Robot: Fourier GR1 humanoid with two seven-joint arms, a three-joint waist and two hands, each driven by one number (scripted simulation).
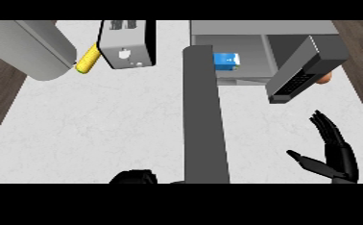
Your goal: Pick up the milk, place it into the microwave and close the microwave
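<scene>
The milk, a blue and white carton, is seen inside the microwave cavity at the counter's far right, with the microwave door swung wide open and shown edge-on as a long dark slab running toward the lower edge. The right hand is held released at the lower right, fingers straight and spread, thumb out, nothing grasped; only a dark part of the left hand is caught at the bottom edge, so its fingers cannot be told. A toaster and a yellow corn cob are set at the far left beside a grey cylinder.
</scene>
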